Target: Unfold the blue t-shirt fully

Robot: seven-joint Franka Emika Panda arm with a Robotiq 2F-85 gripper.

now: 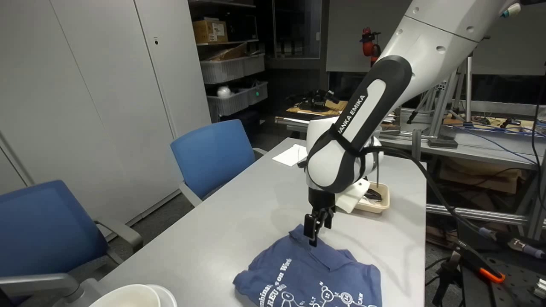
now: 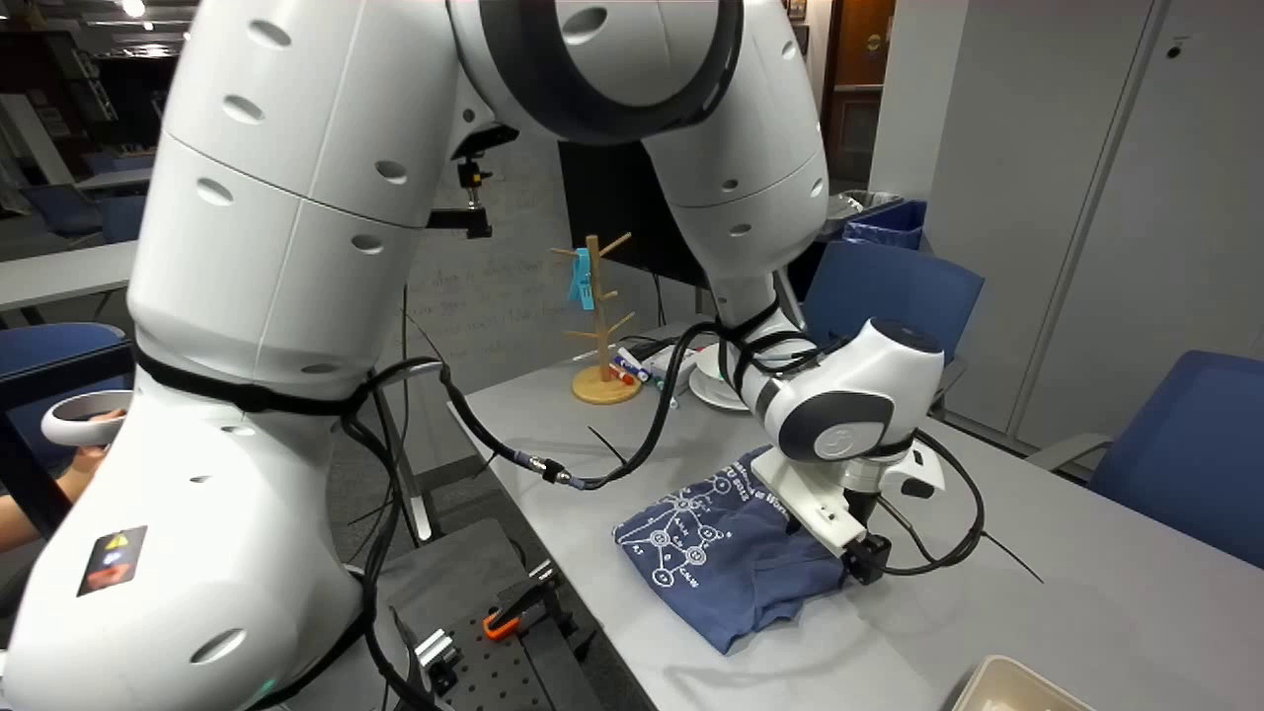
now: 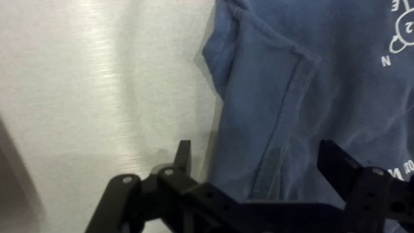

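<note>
Blue t-shirt (image 2: 736, 563) on the table (image 1: 239, 230), near its edge: apparently only partly unfolded.
Your gripper (image 3: 255, 152) hangs wide-jawed over a folded flap (image 3: 258, 97), gripping nothing; white print (image 2: 695, 555) faces up, but that flap seems left for you to spread.

Muted indoor light, bright ceiling light (image 2: 133, 8) at the top of an exterior view, shelves (image 1: 232, 42) in gloom, soft shadows on the worktop (image 2: 968, 612), streaky glare across it in the wrist view, end effector (image 3: 255, 155) nearly black there, blue t-shirt (image 3: 255, 84) slightly blurred
</note>
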